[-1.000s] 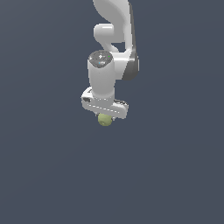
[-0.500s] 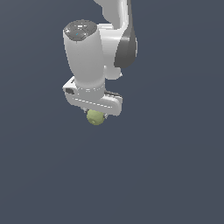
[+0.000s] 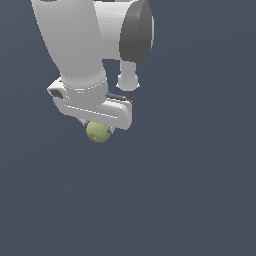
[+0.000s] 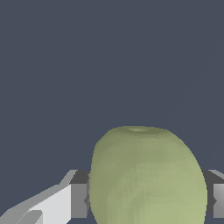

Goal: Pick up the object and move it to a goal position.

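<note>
At the exterior view's left, the arm [image 3: 75, 45] comes down as a thick, smooth white cylinder with a matte, plastic look. It ends in a flat, boxy white gripper [image 3: 98, 126] with rounded corners and a dark seam along its upper edge. Further toward the exterior view's right, a dark grey round cap [image 3: 136, 31] closes the end of a white joint, and a short white stub hangs below it.

The ball [image 3: 98, 132] sits directly under the gripper, touching its underside, with only its lower part showing. It is small, round and yellow-green, with a faint mottled surface like fruit skin, and much narrower than the gripper's body.

In the wrist view the ball [image 4: 146, 177] fills the space between the two grey fingers [image 4: 79, 199], one pressed against each side. It looks slightly taller than wide, with a shallow dimple at its top. The gripper is closed on the ball, holding it clear of the plain, even dark blue-grey background.
</note>
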Available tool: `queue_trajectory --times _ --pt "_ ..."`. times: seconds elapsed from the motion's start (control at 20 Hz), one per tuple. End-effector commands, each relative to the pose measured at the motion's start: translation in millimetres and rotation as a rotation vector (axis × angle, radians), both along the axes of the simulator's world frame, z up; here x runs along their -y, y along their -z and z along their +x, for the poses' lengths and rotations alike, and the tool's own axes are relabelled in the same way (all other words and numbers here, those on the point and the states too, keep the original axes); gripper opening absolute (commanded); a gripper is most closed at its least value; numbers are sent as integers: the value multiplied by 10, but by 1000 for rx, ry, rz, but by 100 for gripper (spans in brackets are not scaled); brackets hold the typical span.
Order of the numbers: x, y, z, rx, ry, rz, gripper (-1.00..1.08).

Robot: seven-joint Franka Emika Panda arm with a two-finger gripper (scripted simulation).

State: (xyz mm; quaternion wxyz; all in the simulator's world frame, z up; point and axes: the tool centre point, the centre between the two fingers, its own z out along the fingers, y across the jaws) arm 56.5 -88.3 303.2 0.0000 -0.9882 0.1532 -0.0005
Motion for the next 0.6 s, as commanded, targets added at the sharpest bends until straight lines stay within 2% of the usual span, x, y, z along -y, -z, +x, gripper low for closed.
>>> queue_trajectory --times 0.0,0.55 --pt "44 -112 69 -1 0 0 -100" --pt "142 -361 232 -1 0 0 -100"
